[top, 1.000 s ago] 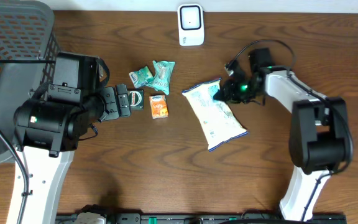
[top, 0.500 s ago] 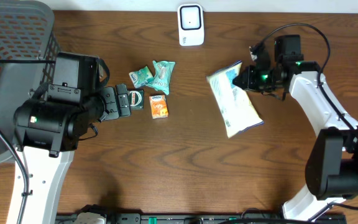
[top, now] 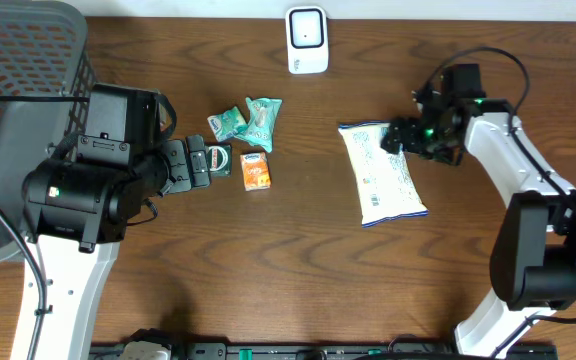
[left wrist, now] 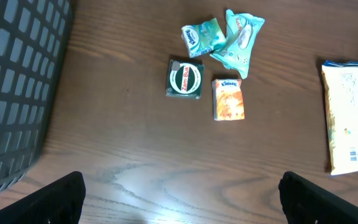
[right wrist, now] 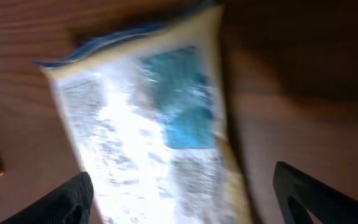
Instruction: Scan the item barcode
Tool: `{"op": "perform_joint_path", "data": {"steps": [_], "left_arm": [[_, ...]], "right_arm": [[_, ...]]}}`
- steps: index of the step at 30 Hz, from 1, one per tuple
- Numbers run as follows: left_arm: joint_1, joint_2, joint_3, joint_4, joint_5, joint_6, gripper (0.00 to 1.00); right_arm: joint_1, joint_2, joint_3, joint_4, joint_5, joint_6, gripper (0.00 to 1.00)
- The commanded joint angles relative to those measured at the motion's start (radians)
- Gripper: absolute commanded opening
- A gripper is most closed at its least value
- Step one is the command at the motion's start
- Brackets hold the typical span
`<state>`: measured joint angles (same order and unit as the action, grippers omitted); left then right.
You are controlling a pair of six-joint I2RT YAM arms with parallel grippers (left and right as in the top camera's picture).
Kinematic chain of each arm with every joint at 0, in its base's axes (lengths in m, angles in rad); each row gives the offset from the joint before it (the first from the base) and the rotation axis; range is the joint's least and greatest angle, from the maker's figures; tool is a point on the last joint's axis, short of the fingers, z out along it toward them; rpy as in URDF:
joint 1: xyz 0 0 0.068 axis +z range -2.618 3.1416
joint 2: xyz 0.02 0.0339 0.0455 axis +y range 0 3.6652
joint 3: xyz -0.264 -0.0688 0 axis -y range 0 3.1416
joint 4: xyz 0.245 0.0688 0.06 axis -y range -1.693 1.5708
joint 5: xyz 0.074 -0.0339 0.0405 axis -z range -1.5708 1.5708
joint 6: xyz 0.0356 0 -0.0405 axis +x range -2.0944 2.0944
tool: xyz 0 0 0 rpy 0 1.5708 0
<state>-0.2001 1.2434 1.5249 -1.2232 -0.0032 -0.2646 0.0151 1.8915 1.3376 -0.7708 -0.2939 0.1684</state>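
Observation:
The item, a white snack bag with blue print (top: 386, 175), lies flat on the table right of centre. It also shows at the right edge of the left wrist view (left wrist: 352, 118) and, blurred, in the right wrist view (right wrist: 148, 124). My right gripper (top: 400, 135) hovers at the bag's far end, open, its fingers (right wrist: 67, 202) standing wide. The white scanner (top: 307, 40) stands at the back edge. My left gripper (top: 196, 163) is open over bare wood (left wrist: 182, 199), holding nothing.
A dark green round-label tin (left wrist: 186, 79), a small orange pack (top: 256, 171) and two teal packets (top: 249, 122) lie left of centre. A dark mesh basket (top: 18, 60) fills the far left corner.
My right gripper has opened and let go of the bag. The bag moved right and turned; it now lies lengthwise on the table. The left arm has not moved.

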Motion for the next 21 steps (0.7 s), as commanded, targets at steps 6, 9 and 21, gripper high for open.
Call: {"op": "perform_joint_path", "data": {"steps": [6, 9, 21], "left_arm": [[-0.002, -0.002, 0.011, 0.0, -0.009, 0.002, 0.98], [-0.002, -0.002, 0.011, 0.0, -0.009, 0.002, 0.98], [-0.002, -0.002, 0.011, 0.0, -0.009, 0.002, 0.97]], "right_arm": [[-0.021, 0.009, -0.086, -0.015, 0.01, -0.009, 0.87], [-0.005, 0.009, -0.144, 0.029, -0.012, 0.001, 0.86], [0.048, 0.009, -0.24, 0.182, -0.079, 0.018, 0.89]]}}
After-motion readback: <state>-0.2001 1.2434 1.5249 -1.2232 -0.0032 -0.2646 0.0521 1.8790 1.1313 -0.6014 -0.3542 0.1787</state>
